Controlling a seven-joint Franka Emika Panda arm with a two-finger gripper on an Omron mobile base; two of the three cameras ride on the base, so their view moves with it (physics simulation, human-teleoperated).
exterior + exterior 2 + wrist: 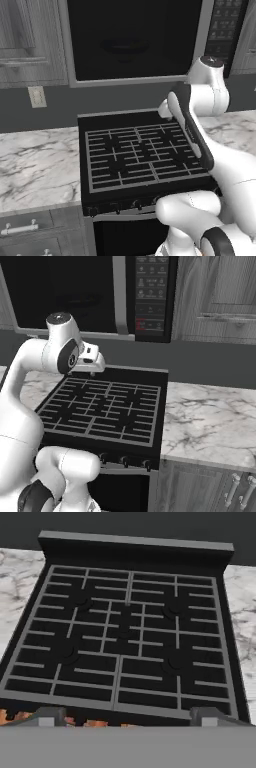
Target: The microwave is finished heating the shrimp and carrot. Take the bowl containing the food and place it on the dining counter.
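Microwave (134, 40) built in above stove (140, 152), dark glass door shut; button panel (151, 293) on its right side. Faint round shape of bowl (124, 47) just visible behind glass, contents too dark to tell. Arm raised over stove. Gripper (128, 718) points down at grey grate, fingertips (49, 717) set wide apart near bottom corners of hand view, nothing between them. Marble counter (210, 421) flanks stove on both sides. Grey cabinets (220, 296) beside microwave.
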